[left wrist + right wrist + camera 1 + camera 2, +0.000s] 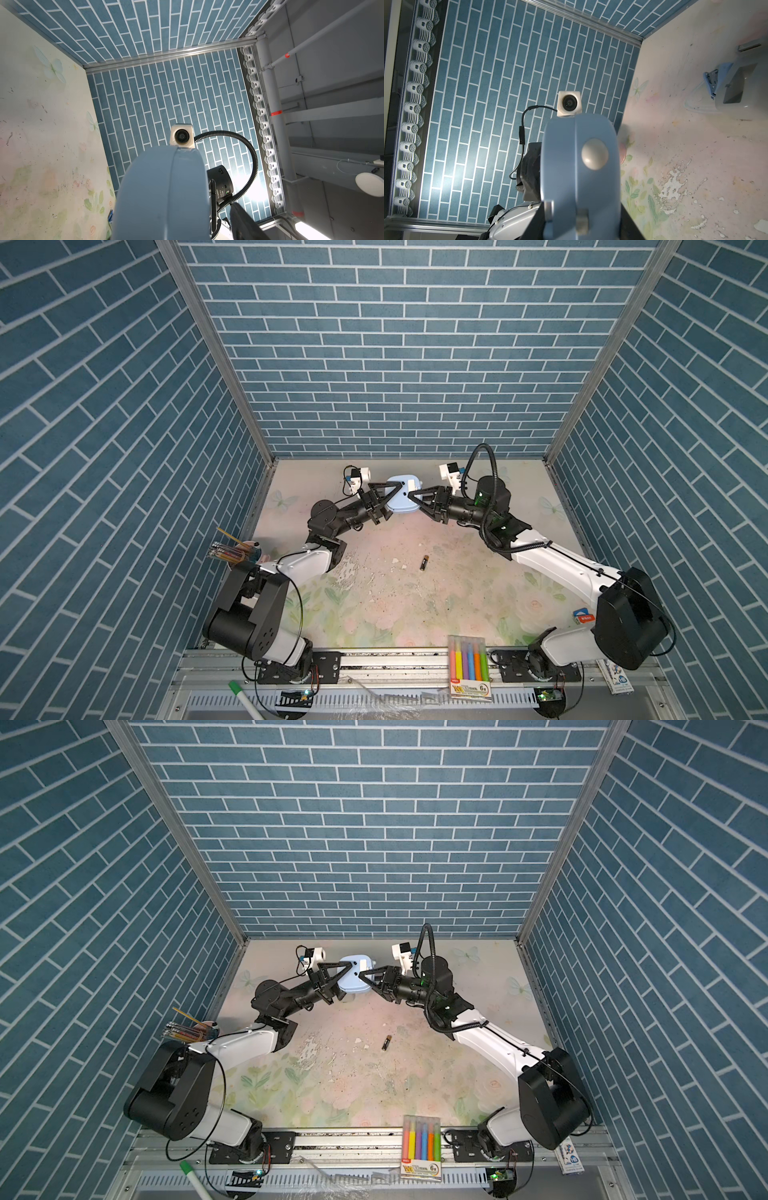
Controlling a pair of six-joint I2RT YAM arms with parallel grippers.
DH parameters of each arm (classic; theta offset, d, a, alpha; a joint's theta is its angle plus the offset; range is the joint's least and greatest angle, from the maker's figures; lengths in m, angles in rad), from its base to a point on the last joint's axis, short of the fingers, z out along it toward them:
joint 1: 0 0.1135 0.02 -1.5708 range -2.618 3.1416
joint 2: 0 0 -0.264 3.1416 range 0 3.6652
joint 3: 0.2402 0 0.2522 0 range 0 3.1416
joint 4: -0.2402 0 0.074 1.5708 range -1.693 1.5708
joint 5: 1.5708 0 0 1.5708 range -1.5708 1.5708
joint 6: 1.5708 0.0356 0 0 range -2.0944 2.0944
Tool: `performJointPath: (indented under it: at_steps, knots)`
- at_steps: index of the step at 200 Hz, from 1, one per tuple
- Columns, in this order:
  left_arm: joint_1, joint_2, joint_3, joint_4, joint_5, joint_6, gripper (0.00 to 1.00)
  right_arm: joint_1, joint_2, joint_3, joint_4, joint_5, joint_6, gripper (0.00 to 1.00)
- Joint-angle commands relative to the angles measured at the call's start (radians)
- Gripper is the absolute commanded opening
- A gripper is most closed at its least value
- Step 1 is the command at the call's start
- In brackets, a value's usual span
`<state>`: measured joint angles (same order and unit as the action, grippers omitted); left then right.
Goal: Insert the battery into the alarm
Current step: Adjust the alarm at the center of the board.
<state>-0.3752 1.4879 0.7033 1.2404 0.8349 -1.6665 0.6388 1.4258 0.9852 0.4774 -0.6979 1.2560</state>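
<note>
Right gripper (pixel 413 500) clasps the alarm (pixel 398 501); highlighter pack (pixel 468 662) label reads "6".

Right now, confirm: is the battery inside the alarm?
No, the battery lies on the mat, well apart from the alarm.

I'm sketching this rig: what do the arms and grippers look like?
The left arm and right arm have white shells and black joints. The left gripper and right gripper carry black triangular open-frame fingers, each with a white wrist camera. A ribbed black hose loops over the right arm, which also shows green lights; a thin black cable runs along the left.
</note>
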Motion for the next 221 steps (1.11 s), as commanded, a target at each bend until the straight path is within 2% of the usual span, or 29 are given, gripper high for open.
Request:
performJointPath:
  at_steps: [1, 62, 71, 86, 111, 151, 169, 183, 199, 213, 221]
  knots:
    - [0.000, 0.000, 0.030, 0.058, 0.074, 0.029, 0.55, 0.002, -0.027, -0.017, 0.032, -0.028, -0.021, 0.24]
    - [0.002, 0.006, 0.001, 0.058, 0.076, 0.040, 0.43, 0.002, -0.015, -0.031, 0.043, -0.024, -0.008, 0.24]
    - [0.001, 0.008, -0.001, 0.059, 0.076, 0.038, 0.43, 0.002, -0.015, -0.037, 0.055, -0.021, -0.003, 0.24]
    - [0.006, 0.004, -0.001, 0.060, 0.072, 0.037, 0.52, 0.002, -0.016, -0.044, 0.067, -0.020, 0.002, 0.23]
    - [0.027, -0.011, -0.035, 0.060, 0.059, 0.034, 0.51, 0.002, -0.022, -0.051, 0.067, -0.017, 0.003, 0.23]
    - [0.035, -0.010, -0.044, 0.059, 0.064, 0.036, 0.35, 0.003, -0.025, -0.054, 0.068, -0.019, 0.003, 0.22]
    - [0.035, -0.009, -0.055, 0.060, 0.061, 0.036, 0.33, 0.002, -0.022, -0.053, 0.068, -0.016, 0.004, 0.22]
    - [0.035, -0.012, -0.056, 0.059, 0.060, 0.040, 0.24, 0.002, -0.021, -0.054, 0.066, -0.018, 0.005, 0.22]
    - [0.038, -0.015, -0.057, 0.050, 0.063, 0.046, 0.17, 0.002, -0.027, -0.053, 0.036, -0.016, -0.010, 0.30]
    - [0.045, -0.014, -0.071, 0.042, 0.060, 0.051, 0.15, 0.001, -0.053, -0.042, -0.074, 0.015, -0.067, 0.49]
    - [0.051, -0.014, -0.084, 0.025, 0.059, 0.062, 0.13, 0.001, -0.075, -0.024, -0.195, 0.049, -0.128, 0.56]
